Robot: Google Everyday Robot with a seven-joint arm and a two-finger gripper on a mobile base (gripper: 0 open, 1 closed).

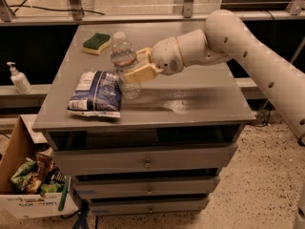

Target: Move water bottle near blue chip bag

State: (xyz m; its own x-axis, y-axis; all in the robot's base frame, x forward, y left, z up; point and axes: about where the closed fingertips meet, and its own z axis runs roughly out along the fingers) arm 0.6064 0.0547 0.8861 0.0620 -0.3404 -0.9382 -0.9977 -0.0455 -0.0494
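Observation:
The water bottle (pixel 124 56), clear with a white cap, stands upright on the grey table (pixel 200 99), just right of the blue chip bag (pixel 95 93). The bag lies flat near the table's front left edge. My gripper (pixel 130 66) reaches in from the right, and its cream fingers (pixel 139 73) open around the bottle's middle, one in front and one behind. The bottle's base is at the table top, close to the bag's right edge.
A green and yellow sponge (pixel 96 43) lies at the table's back left. A white pump bottle (pixel 19 78) stands on a ledge to the left. A cardboard box (pixel 28 185) with snack packets sits on the floor at front left. Drawers (pixel 147 162) are below the table top.

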